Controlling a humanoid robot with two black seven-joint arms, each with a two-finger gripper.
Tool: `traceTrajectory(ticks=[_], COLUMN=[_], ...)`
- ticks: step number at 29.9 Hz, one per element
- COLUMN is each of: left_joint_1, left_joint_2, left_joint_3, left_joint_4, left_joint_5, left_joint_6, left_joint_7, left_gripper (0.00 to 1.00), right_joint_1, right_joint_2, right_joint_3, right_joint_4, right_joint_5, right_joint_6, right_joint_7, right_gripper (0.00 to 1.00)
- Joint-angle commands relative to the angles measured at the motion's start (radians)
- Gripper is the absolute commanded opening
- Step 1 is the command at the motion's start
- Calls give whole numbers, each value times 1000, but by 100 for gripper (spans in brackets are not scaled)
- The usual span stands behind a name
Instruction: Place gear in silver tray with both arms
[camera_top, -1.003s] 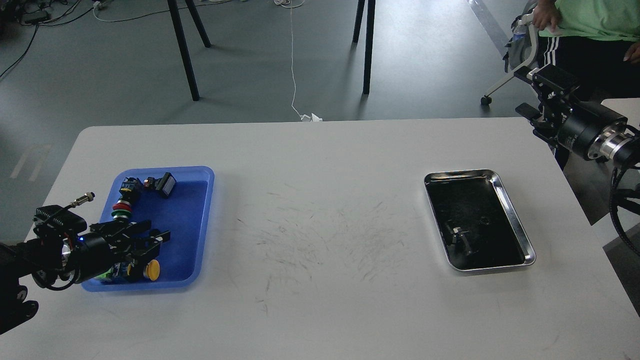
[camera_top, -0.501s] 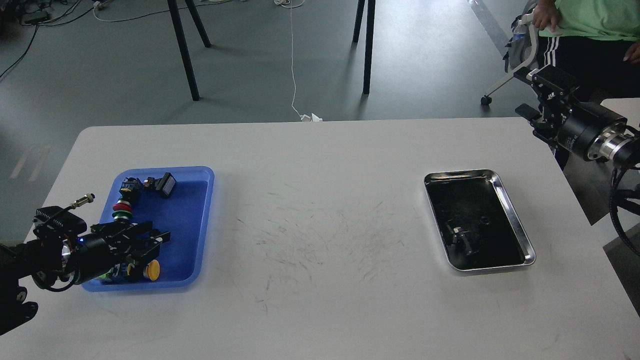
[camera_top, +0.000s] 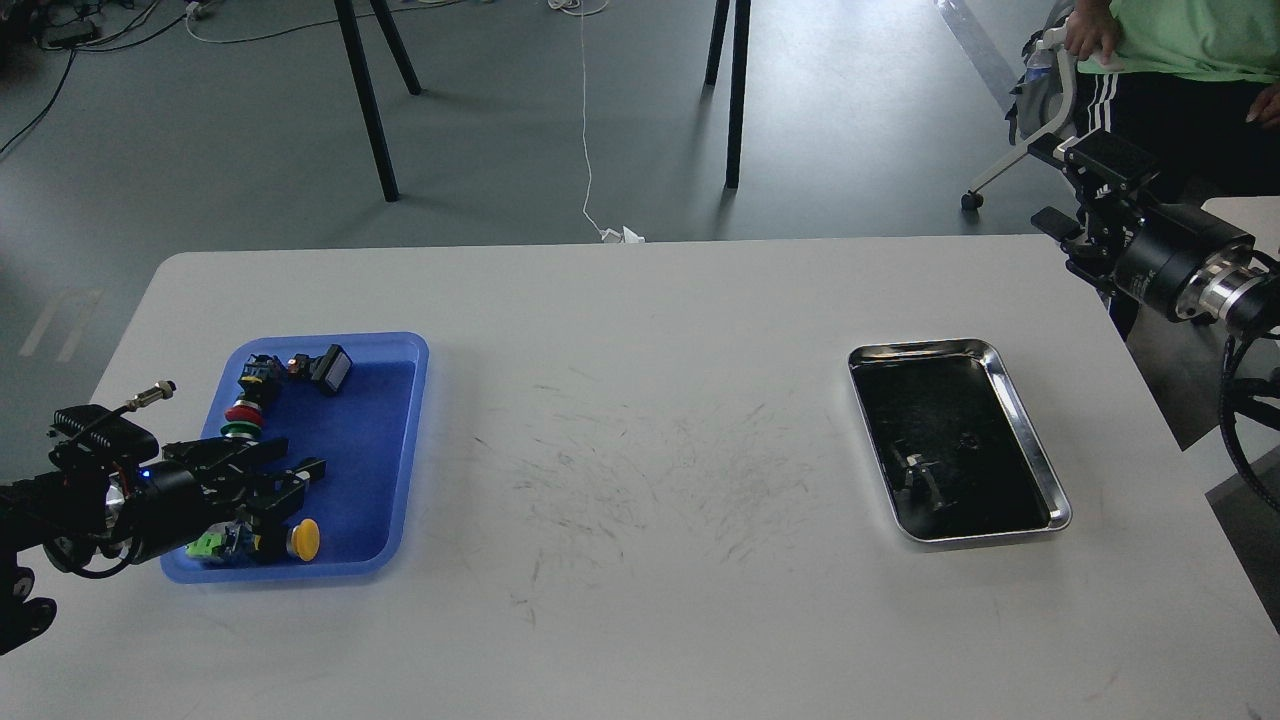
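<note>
Grey workshop floor with black stand legs and trailing cables lies beyond a white, scuffed rectangular table (camera_top: 640, 420) that bears two trays. At the robot's left, a blue plastic tray with a raised rim (camera_top: 405, 450) holds small parts: a yellow-capped push button (camera_top: 303, 538), a green block (camera_top: 207, 547), a red-and-green stacked part (camera_top: 240, 418) and a black switch with a pale face (camera_top: 333, 368). No gear can be told apart among them; which piece is the task's object cannot be told. The left gripper (camera_top: 285, 478) hangs low over the near end of this tray, prongs spread apart and empty, just above the yellow button. At the right, well apart, lies the shiny rectangular silver tray with rounded corners (camera_top: 1030, 435); its dark bottom shows only reflections. The right gripper (camera_top: 1085, 190) hovers beyond the table's far right corner, open and empty. Risks, as judged: the crowded parts could be nudged or the wrong piece pinched as the prongs close; the light blue tray could slide; a small part could slip during the long crossing or a handover.
</note>
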Motion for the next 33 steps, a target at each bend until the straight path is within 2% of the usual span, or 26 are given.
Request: traceTrajectory(ticks=[1,16,19,33], left_joint_1=[-10,-61,-66,-83], left_joint_2=[27,20,4,-22], left_joint_3=[0,3,60,75], left_joint_4=[-8,-23,-28,28], left_joint_5=[54,181,184,186], left_joint_6=[0,11,14,15], left_joint_7=[0,0,0,0], left_gripper=[56,57,57,57], right_joint_1=[0,-14,-18,-20], right_joint_2=[2,2,2,2], right_joint_3=[-1,-3,-3,-1], right_joint_4=[-1,-1,-2,-4], right_joint_5=[0,0,0,0], right_joint_6=[0,0,0,0], right_joint_7=[-1,1,1,1], right_gripper=[92,92,92,92])
